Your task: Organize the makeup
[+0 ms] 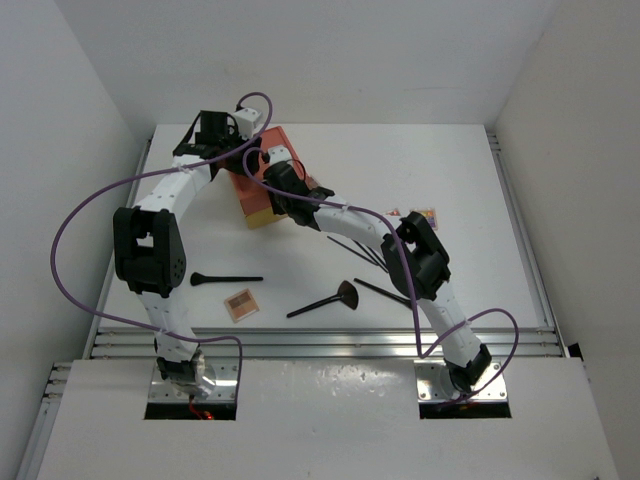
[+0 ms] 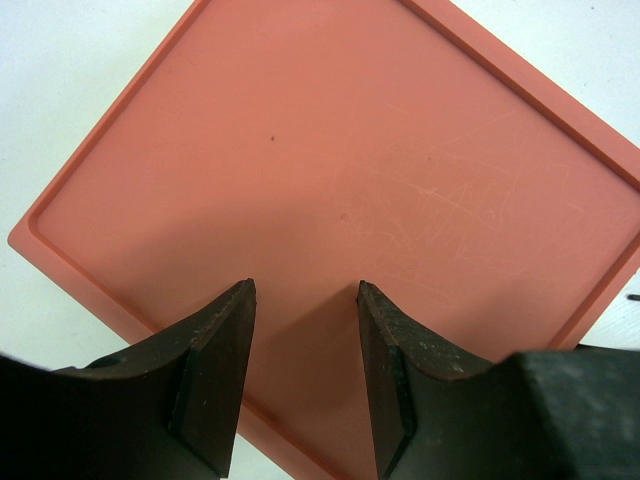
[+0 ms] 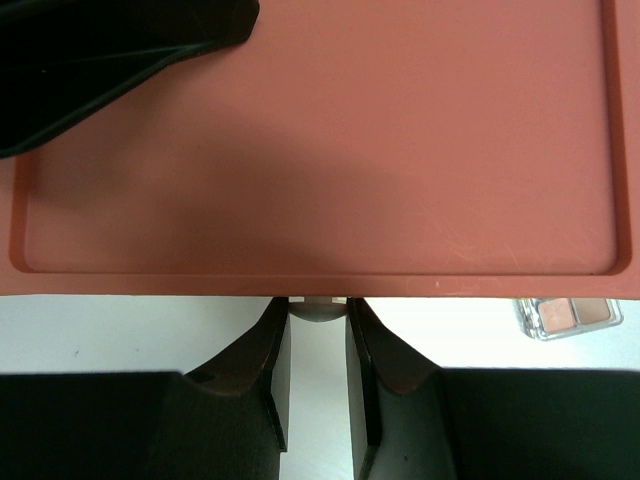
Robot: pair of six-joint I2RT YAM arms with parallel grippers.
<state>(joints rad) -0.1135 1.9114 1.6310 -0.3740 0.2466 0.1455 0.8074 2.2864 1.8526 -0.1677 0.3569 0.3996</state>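
The makeup lies loose on the white table: a black brush (image 1: 226,279), an orange palette (image 1: 240,304), a fan-shaped brush (image 1: 327,299), several thin black sticks (image 1: 362,250) and a multicoloured palette (image 1: 422,216). A tan palette (image 3: 568,314) shows in the right wrist view beside the box. My right gripper (image 1: 283,190) (image 3: 318,320) is shut on the small grey knob (image 3: 318,309) at the front of the orange-red drawer box (image 1: 248,195). My left gripper (image 1: 228,150) (image 2: 305,300) is open and empty, just over the box's flat top (image 2: 340,170).
The drawer box (image 3: 320,140) stands at the back left of the table, its yellow front (image 1: 262,215) facing the right arm. White walls close the table on three sides. A metal rail (image 1: 320,345) runs along the near edge.
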